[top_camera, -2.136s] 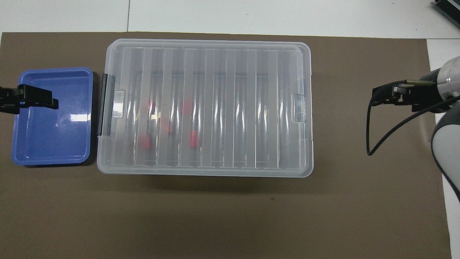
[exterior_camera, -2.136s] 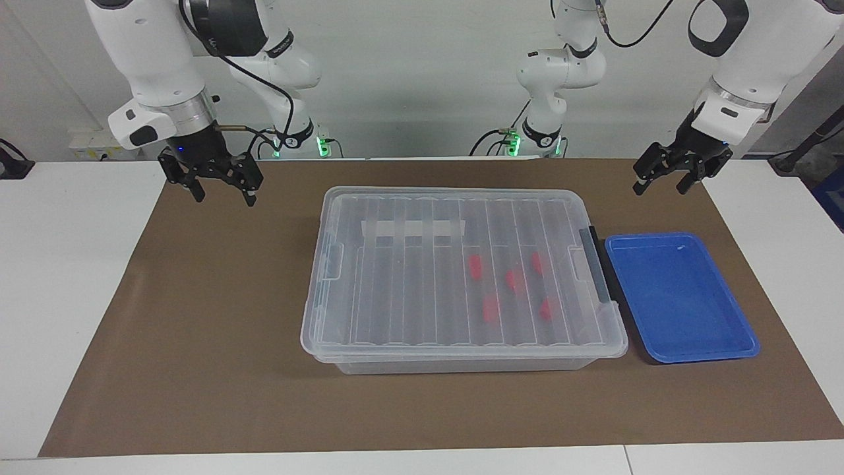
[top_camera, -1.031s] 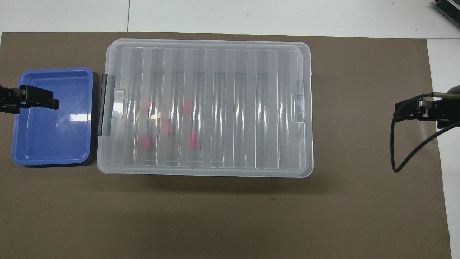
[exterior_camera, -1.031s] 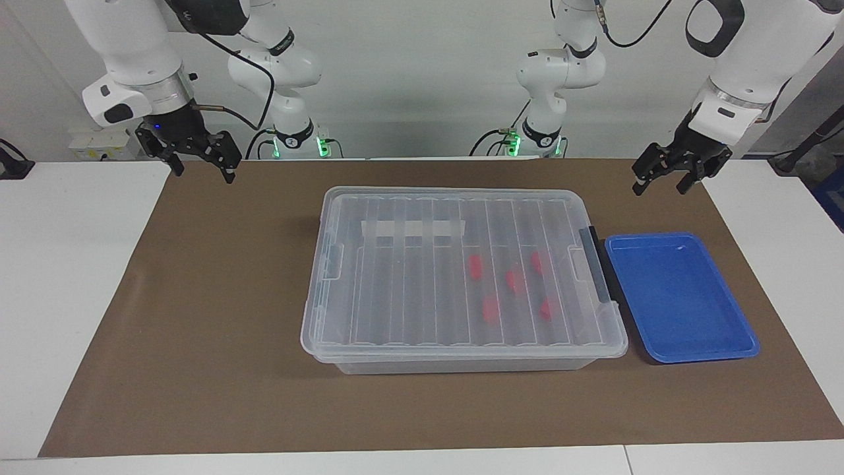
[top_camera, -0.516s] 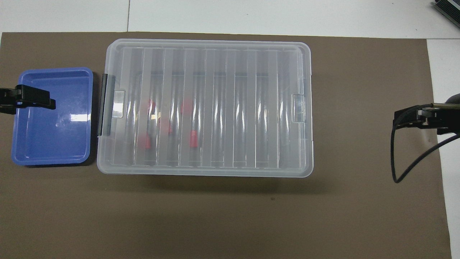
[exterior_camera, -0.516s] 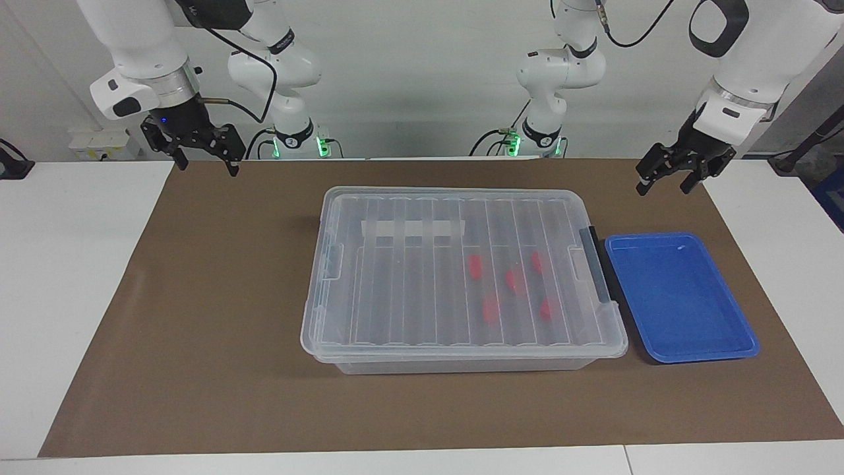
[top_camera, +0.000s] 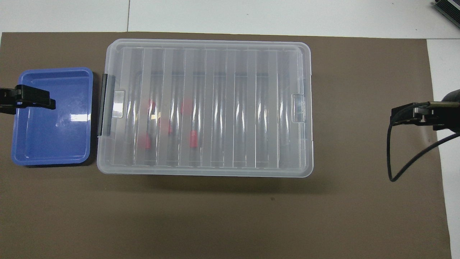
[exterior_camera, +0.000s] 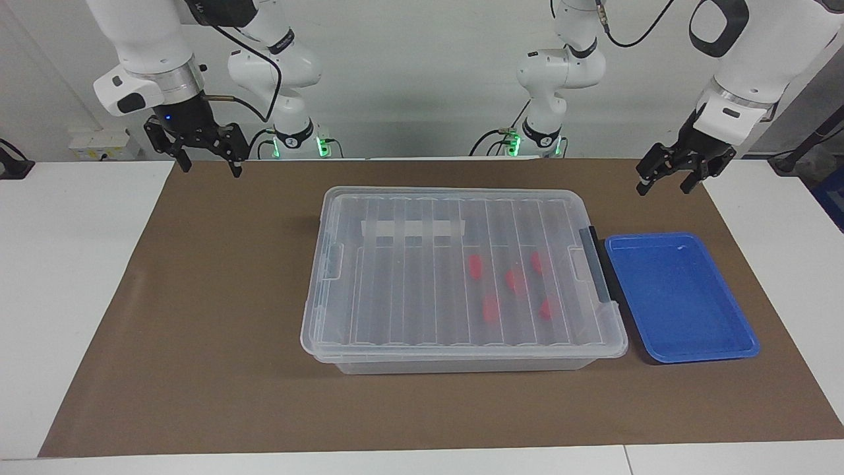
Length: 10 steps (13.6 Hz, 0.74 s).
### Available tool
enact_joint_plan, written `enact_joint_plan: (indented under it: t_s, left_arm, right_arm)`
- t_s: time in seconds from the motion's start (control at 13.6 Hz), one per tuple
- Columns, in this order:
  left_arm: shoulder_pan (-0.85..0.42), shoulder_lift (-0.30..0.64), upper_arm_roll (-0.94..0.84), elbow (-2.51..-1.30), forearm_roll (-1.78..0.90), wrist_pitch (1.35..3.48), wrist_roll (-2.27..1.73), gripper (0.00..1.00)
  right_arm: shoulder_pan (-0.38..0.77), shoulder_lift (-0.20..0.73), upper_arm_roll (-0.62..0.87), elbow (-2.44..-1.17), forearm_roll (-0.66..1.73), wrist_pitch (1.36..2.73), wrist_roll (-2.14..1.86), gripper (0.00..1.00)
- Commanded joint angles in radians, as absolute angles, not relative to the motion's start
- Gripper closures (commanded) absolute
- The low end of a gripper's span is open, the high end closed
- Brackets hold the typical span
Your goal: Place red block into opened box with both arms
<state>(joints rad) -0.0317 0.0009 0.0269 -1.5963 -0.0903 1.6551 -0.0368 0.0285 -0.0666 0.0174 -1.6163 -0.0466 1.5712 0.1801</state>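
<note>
Blocks in box, beside tray

A robotics lab: two white arms at a papered table.

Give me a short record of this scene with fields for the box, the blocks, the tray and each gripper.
box: clear box on the brown mat, ribbed lid shut on it, black clip at the left arm's end
red blocks: five, inside the box under the lid, toward the left arm's end
blue tray: empty, beside the box at the clip end
left gripper: open, empty, raised over the mat's tray end
right gripper: open, empty, raised over the mat's edge at its own end
task state: lid not yet opened
</note>
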Motion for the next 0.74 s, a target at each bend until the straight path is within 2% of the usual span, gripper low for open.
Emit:
enact_joint_plan:
  t_s: [0.0,0.66]
  left_arm:
    - [-0.029,-0.023,0.025,-1.618,-0.069,1.652,-0.043,0.0]
    - [-0.029,-0.023,0.025,-1.618,-0.069,1.652,-0.043,0.0]
  right_arm:
    - [-0.015,-0.052,0.035,-1.582,-0.019,1.556,0.15,0.04]
    - [-0.005,-0.04,0.035,-1.586,-0.02,1.557,0.15,0.05]
